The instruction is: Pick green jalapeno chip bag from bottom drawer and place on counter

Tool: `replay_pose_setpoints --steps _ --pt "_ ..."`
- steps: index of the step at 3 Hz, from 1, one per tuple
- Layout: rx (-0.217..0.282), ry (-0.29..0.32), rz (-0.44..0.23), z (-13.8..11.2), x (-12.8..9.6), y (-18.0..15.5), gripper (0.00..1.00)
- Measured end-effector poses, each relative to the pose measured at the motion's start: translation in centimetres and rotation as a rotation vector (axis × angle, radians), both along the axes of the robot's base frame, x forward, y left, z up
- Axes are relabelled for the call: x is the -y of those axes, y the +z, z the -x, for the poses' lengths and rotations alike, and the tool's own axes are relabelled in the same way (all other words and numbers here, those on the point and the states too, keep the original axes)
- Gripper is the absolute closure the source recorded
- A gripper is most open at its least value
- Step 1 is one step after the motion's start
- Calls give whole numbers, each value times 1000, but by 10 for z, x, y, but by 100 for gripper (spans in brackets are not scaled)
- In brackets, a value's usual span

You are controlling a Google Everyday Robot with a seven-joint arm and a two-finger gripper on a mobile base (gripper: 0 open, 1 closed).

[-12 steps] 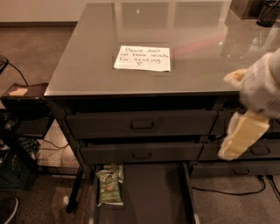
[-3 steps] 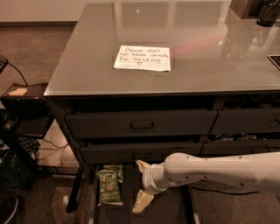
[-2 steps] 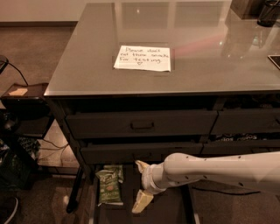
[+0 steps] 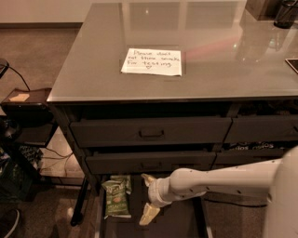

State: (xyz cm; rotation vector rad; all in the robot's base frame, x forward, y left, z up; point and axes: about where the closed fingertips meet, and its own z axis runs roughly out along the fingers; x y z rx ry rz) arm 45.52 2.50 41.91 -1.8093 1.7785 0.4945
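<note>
The green jalapeno chip bag (image 4: 116, 201) is seen as a small crinkly pkg, light green, with pale lettering in the upper part and a paler picture lower down; the letters cannot be read. It is laid flat, long side running front to back, on the floor of the bottom drawer (image 4: 179, 222), at the left side and close along the left wall. A second green bag (image 4: 123, 178) is partly seen just behind its top edge, mostly hidden under the drawer front (image 4: 186, 162) above. The gripper (image 4: 145, 200) is held low over the drawer floor, just beside the bag on its right, approx. at the same height as the bag's middle. Its two cream fingers (image 4: 150, 214) are spread wide apart, one pointing to the back and one to the front, and nothing is held between them; no contact with the bag can be made out. The white arm (image 4: 219, 181) is brought in from the right, across the drawer's right wall. The drawer floor right of the bag is bare and dark. Above, two closed drawer fronts with rectangular handles overhang the back part of the pulled-out drawer. The counter (image 4: 219, 69) is glossy grey-brown, with a white handwritten paper note (image 4: 152, 61) near the middle-left and a black container (image 4: 285, 14) at the far right corner; wide bare surface is left at the front edge and on both sides of the note.
</note>
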Motion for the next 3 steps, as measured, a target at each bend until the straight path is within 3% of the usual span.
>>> replay_pose_setpoints --steps 1,3 --pt "4 21 -25 -11 -20 -48 0" --pt "-35 -3 -60 -22 -58 -144 0"
